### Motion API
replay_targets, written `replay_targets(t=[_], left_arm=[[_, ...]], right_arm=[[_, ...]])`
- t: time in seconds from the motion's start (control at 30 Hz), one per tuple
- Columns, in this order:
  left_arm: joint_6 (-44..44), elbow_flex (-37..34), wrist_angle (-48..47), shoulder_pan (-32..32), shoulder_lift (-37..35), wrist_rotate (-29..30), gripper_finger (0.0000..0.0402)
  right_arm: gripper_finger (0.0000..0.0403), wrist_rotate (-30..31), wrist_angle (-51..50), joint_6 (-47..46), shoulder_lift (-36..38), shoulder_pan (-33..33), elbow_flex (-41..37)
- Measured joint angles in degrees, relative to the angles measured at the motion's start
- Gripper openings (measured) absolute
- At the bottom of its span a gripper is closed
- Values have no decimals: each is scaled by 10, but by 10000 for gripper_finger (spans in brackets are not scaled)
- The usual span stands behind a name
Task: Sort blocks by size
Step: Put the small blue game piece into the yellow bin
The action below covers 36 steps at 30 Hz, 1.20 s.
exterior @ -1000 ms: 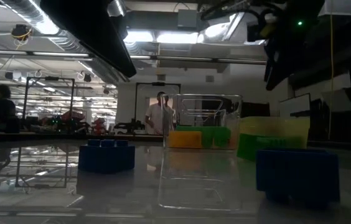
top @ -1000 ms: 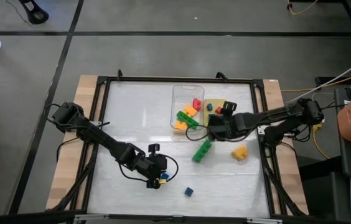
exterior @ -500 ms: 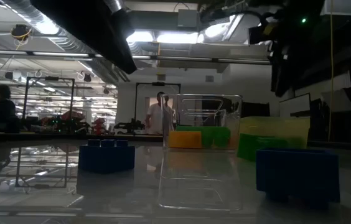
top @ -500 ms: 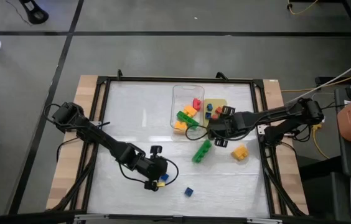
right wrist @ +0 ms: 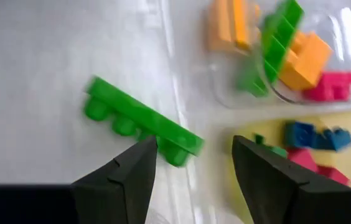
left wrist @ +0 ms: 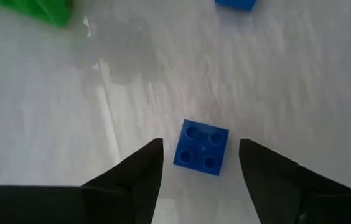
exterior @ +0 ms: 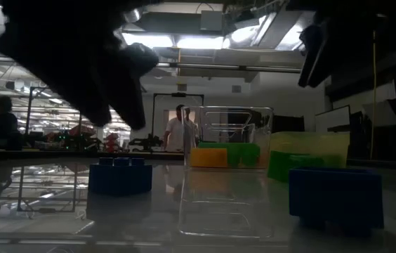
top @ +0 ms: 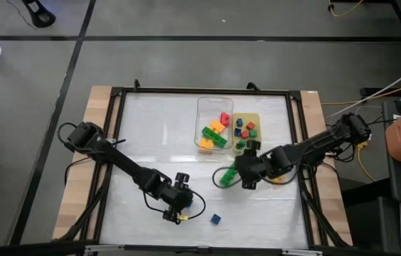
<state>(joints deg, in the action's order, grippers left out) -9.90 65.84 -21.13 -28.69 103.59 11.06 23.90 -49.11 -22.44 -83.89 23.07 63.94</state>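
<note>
A blue four-stud brick lies studs up on the table below the open fingers of my left gripper, which stands near the table's front and touches nothing. A small blue cube lies to its right. A long green studded bar lies flat on the table just ahead of my open, empty right gripper, near the table's middle. More blocks lie in the clear tray and the yellow tray.
The clear tray holds orange, green and red pieces. The yellow tray holds small blue, red and green pieces. An orange block lies partly under my right arm. A black frame borders the table. People stand in the room beyond.
My left gripper has gone toward the table's near edge and come down toward the blue brick. My right gripper has gone from the yellow tray toward the near edge, to beside the green bar. No block has moved.
</note>
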Motion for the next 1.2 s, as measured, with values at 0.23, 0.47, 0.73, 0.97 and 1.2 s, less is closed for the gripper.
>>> replay_targets(t=[0.23,0.47,0.73,0.97,1.2], left_arm=[[49,0,12,0,37,0,199],[59,0,14,7,64,-7,198],[56,0,30,12,72,-16,155],[54,0,111,43,75,-14,122],[54,0,328,117,75,-15,122]], right_arm=[[209,0,66,0,0,52,0],[209,8,110,0,0,96,0],[209,11,128,0,0,144,0],[209,11,127,0,0,196,0],[209,11,127,0,0,239,0]])
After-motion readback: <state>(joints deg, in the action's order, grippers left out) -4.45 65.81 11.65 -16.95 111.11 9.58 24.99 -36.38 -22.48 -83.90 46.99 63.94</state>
